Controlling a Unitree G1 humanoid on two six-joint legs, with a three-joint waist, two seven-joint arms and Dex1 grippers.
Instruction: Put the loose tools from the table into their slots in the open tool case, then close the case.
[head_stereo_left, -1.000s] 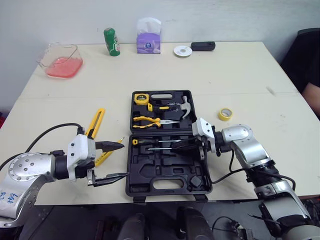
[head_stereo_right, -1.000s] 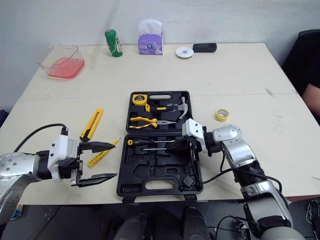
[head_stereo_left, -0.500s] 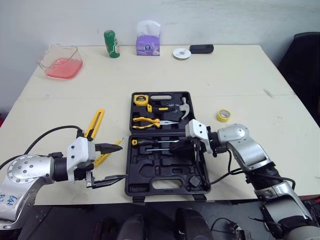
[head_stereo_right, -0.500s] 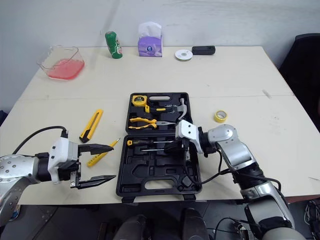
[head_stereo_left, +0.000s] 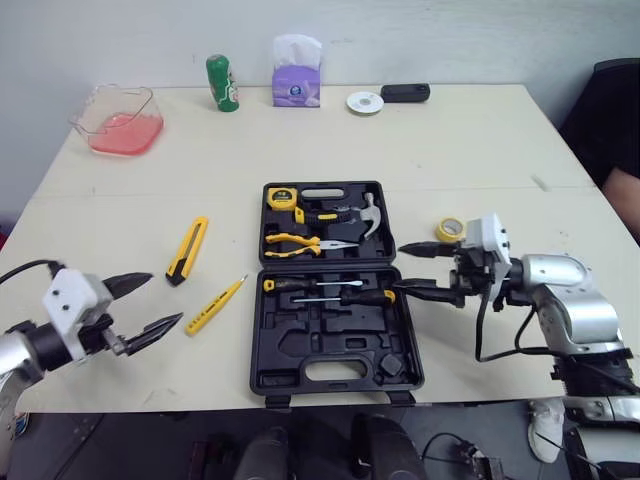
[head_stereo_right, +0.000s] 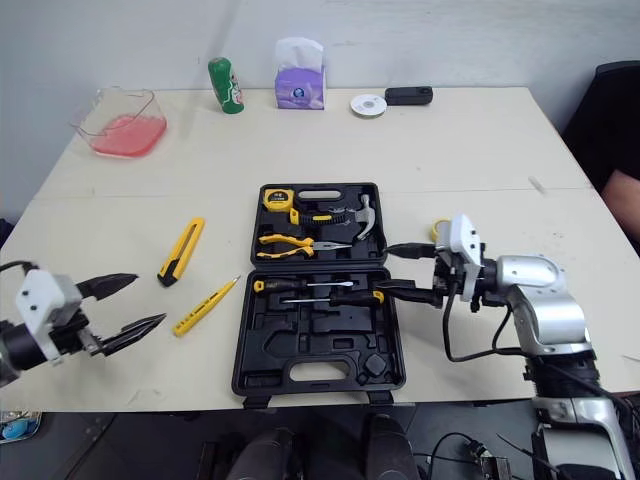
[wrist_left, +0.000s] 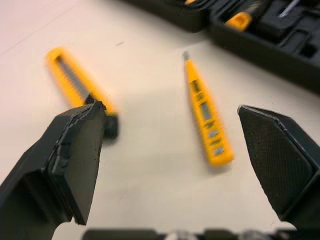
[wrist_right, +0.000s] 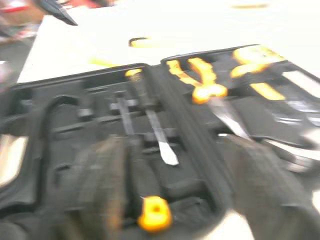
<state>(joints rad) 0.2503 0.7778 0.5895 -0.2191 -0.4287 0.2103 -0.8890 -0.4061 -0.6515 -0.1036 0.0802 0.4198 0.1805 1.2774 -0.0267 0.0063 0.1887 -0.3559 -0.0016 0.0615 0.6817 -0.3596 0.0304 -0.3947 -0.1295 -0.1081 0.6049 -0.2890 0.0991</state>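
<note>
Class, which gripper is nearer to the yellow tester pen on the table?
Left. The left gripper is open just left of the tester pen; the right gripper is beyond the tool case, at its right edge.

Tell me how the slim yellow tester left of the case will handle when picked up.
The tester looks like rigid plastic, so probably stiff and light. Its body seems flat-sided in the left wrist view, so it likely won't roll. Lying low on the table, it may pivot if pinched off-centre.
</note>
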